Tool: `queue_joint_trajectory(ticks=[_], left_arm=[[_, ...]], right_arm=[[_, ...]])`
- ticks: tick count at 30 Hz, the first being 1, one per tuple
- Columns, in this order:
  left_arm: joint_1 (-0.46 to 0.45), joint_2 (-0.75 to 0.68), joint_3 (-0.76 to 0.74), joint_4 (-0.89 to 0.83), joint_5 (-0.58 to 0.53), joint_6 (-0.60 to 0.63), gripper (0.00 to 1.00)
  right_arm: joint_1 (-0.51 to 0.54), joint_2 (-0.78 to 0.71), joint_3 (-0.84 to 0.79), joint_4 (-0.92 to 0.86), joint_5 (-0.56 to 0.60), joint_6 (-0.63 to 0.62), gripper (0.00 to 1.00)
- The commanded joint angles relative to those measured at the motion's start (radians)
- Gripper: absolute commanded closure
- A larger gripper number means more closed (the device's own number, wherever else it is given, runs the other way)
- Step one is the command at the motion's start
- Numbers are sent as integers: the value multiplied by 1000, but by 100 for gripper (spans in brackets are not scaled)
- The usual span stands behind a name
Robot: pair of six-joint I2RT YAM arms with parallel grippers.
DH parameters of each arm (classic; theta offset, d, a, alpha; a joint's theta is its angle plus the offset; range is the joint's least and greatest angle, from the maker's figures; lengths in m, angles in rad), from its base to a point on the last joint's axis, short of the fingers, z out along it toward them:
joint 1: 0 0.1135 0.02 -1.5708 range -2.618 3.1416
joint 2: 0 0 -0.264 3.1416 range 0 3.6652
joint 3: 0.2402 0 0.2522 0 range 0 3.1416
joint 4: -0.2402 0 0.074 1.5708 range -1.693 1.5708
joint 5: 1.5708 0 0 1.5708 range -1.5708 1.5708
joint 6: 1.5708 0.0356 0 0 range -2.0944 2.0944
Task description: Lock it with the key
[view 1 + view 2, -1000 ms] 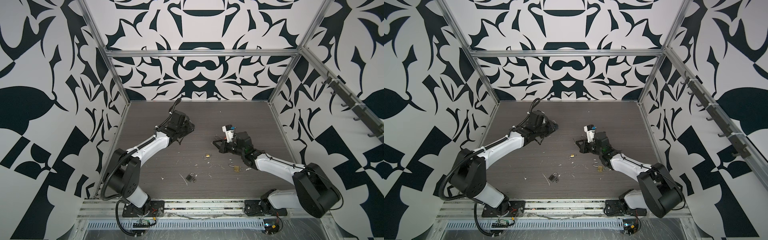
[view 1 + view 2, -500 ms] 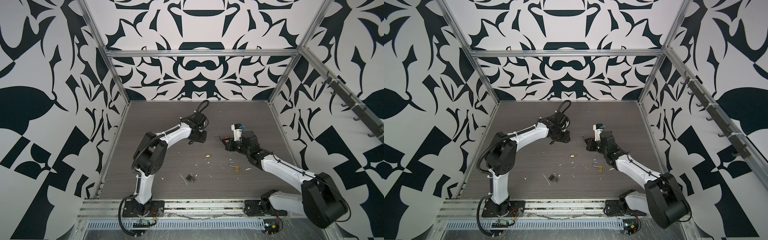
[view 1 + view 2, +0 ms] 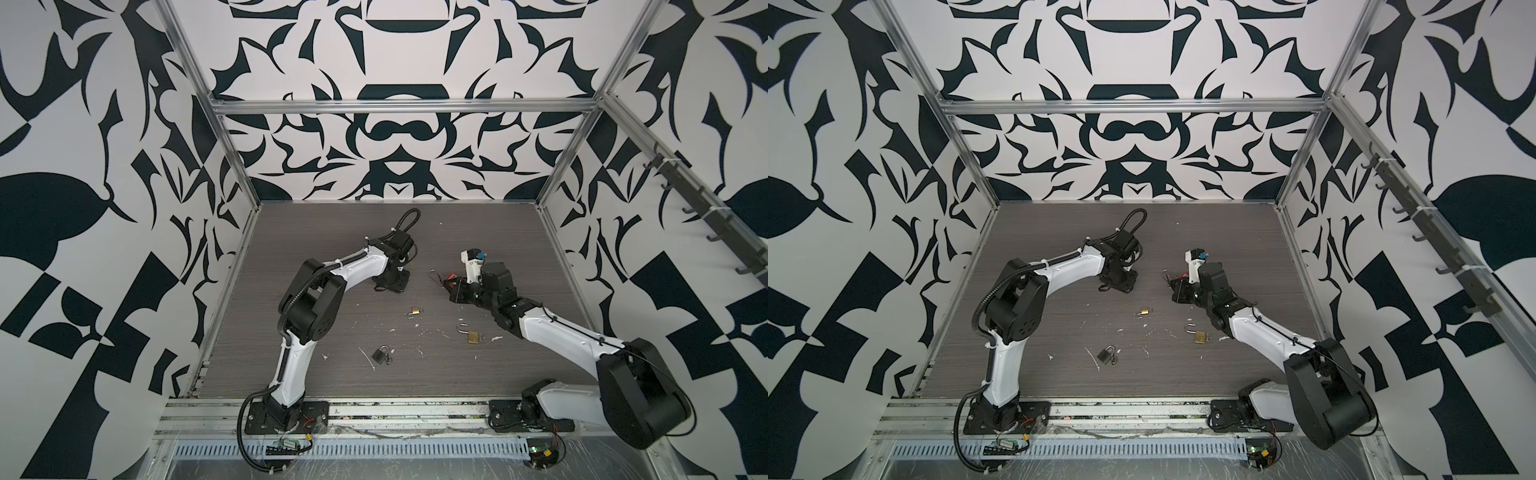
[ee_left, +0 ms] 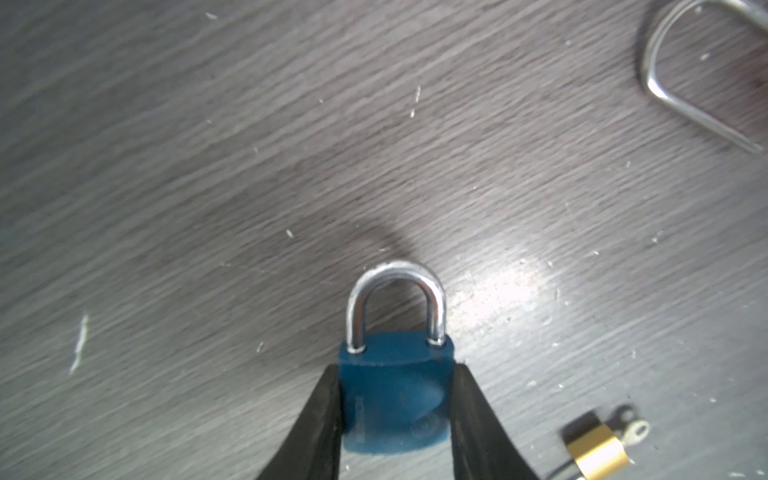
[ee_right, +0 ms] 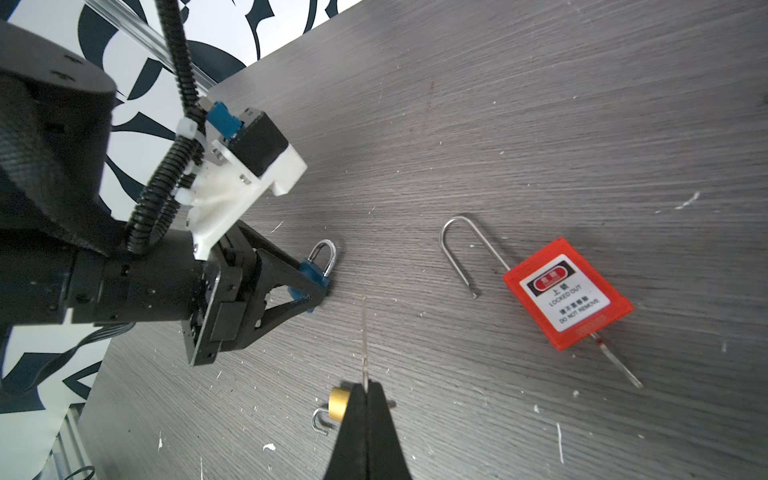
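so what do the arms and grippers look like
Left arm and right arm: white link shells, bulky black joints. Black corrugated cable conduit with white zip ties on the left. Left gripper and right gripper: black, tapered triangular fingers; white wrist camera bracket.

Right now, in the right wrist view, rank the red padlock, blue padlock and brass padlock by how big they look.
1. Red lockout padlock, clearly the largest.
2 and 3. Blue padlock and brass padlock look similar. Both are partly hidden and the brass one is nearer the camera, so I won't rank them.
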Motion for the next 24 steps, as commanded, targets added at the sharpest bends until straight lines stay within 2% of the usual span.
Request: queue_joint_trajectory(ticks=[1, 3, 5, 16, 24], left_arm=[[3, 23, 36, -21, -23, 32, 77], [3, 26, 37, -17, -11, 47, 68], [5, 29, 38, -14, -13, 54, 64], [35, 3, 24, 26, 23, 42, 47], [83, -213, -37, 119, 69, 15, 42]], right_arm=[[-5, -1, 19, 24, 2, 1, 100], [-3, -3, 20, 22, 2, 1, 100], [-4, -5, 21, 18, 3, 1, 100], [-3, -18, 30, -6, 5, -1, 100], [-3, 8, 70, -36, -55, 14, 100]])
